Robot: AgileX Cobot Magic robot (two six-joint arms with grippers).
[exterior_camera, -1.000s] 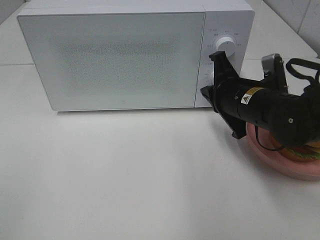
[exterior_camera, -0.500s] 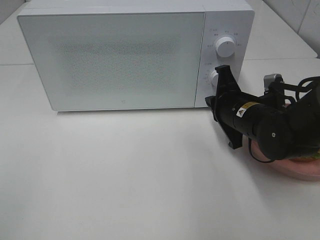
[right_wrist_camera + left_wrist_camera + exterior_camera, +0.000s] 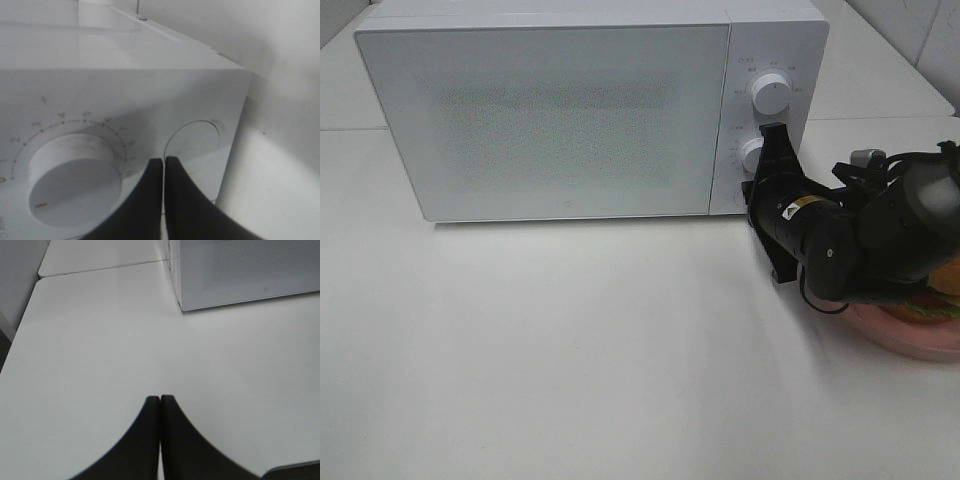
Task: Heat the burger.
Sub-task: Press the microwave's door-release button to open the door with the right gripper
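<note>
The burger lies on a round pink plate at the right edge of the table, mostly hidden behind my right arm. The white microwave stands at the back with its door closed. My right gripper is shut and empty, its tips right at the bottom of the microwave's control panel. In the right wrist view the gripper sits between the lower knob and a round button. My left gripper is shut and empty over bare table; it does not show in the exterior view.
The control panel has an upper knob and a lower knob. The microwave's front left corner shows in the left wrist view. The white table stretches in front of the microwave.
My right arm has moved only slightly, keeping the shut gripper beside the lower knob at the bottom of the control panel. The burger and plate have not moved.
</note>
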